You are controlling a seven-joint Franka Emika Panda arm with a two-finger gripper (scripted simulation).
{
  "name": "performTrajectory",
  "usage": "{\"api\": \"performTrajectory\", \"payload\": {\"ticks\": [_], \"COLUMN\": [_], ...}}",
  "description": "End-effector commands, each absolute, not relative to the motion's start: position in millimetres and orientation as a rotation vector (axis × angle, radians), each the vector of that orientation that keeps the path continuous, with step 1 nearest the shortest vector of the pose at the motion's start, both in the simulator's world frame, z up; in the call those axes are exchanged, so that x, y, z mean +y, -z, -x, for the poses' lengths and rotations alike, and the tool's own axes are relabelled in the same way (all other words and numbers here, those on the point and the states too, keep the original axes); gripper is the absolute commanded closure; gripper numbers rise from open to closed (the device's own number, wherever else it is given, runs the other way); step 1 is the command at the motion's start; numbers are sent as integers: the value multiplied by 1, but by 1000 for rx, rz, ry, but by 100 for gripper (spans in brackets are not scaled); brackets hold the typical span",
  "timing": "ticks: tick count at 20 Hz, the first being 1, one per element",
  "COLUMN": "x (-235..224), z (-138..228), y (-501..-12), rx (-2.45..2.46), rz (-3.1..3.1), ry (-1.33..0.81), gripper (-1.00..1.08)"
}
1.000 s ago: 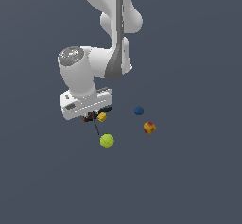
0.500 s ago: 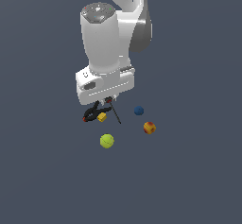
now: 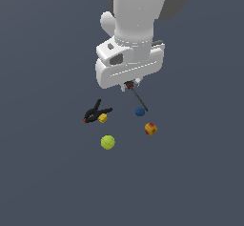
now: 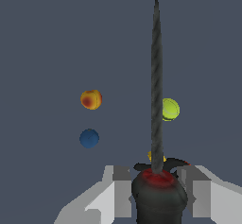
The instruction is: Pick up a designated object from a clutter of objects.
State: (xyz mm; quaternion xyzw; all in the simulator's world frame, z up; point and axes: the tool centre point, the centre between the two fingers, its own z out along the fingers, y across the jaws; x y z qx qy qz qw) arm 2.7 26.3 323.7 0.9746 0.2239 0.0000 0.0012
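You have the screwdriver, and it is up in the air.

Your pincer (image 4: 157,192) pinches the screwdriver (image 4: 156,100) by its handle, high over the black clamp (image 3: 96,112) and the balls. I think the pick-up is nearly done; just hold tight and steady.

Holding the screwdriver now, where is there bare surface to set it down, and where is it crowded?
Bare surface lies below the tennis ball and toward the exterior view's right of the red-orange ball. It is crowded around the clamp, yellow cube and blue ball.
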Motion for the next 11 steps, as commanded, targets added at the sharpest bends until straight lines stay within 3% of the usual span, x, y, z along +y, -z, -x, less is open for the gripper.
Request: {"api": "performTrajectory", "payload": {"ticks": [1,11], "x": [39,60], "z": [-4,-7], "y": [-339,-362], "rx": [701,702], "rz": [-3060,-3062], "ry": [1,0], "gripper": [108,108]}}
